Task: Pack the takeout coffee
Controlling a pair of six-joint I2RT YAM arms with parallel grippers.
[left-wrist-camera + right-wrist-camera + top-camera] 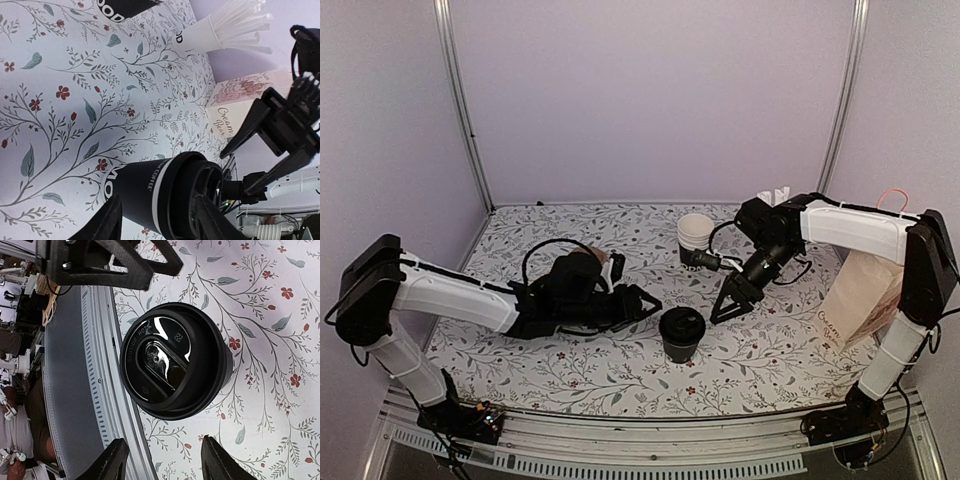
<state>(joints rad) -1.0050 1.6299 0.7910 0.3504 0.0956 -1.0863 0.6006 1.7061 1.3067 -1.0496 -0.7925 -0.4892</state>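
Small paper coffee cup with black plastic lid [681, 333] upright near the tabletop's near edge, mid-width. Left gripper [653, 303] and right gripper [728, 313] either side, both half open, holding nothing.

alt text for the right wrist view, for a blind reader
A coffee cup with a black lid stands on the floral table, seen from above, just ahead of the open right gripper. The left gripper juts in at top left.

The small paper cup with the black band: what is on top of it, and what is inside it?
A round black plastic lid closes the small paper cup. The inside cannot be seen, because the lid covers it.
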